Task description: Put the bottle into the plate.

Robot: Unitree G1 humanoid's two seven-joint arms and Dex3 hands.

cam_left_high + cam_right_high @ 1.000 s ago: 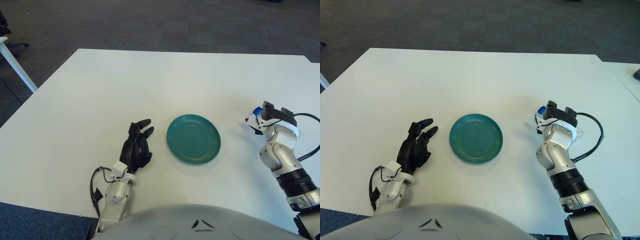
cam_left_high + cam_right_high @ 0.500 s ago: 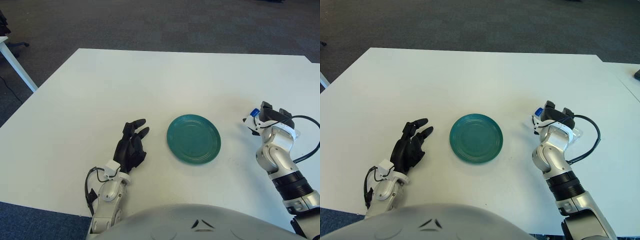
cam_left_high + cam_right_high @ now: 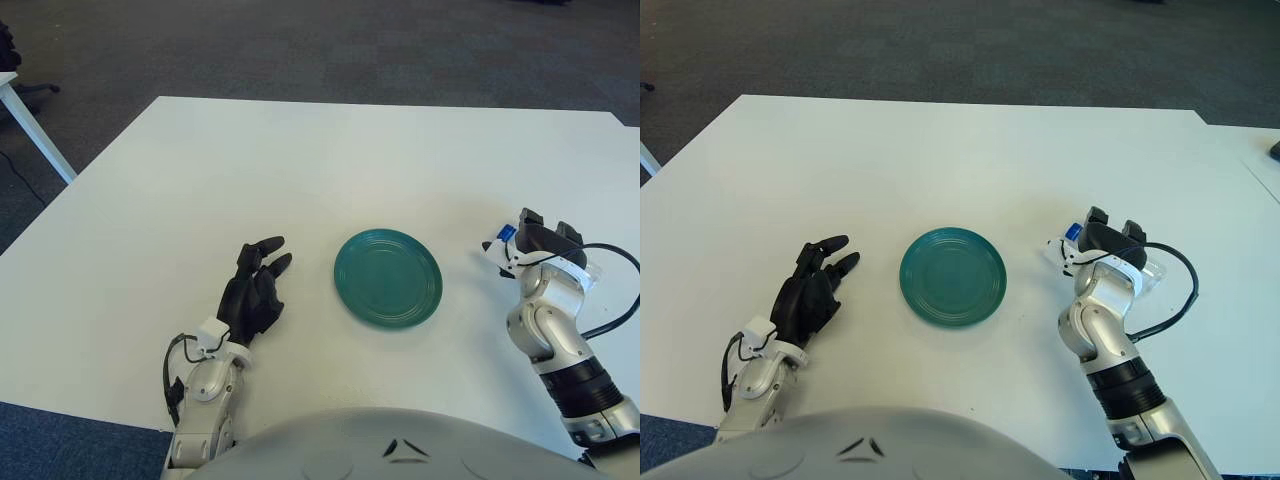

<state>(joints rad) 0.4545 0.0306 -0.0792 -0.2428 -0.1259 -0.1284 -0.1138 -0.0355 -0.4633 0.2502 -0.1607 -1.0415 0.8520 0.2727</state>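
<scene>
Wide white rectangular desk point(image 3: 300, 170), dark grey carpet floor point(image 3: 330, 45) around it. Round teal ceramic plate point(image 3: 387, 277) sits near desk centre, nothing in it. Left hand point(image 3: 252, 297), black, shows left of the plate, apart from it, fingers point(image 3: 262, 247) loosely extended and holding nothing. Right hand point(image 3: 535, 244) shows well right of the plate, fingers point(image 3: 1099, 222) wrapped over a small clear plastic bottle with blue cap point(image 3: 1073, 233). Bottle mostly hidden by the hand; cap end points toward the plate.
</scene>
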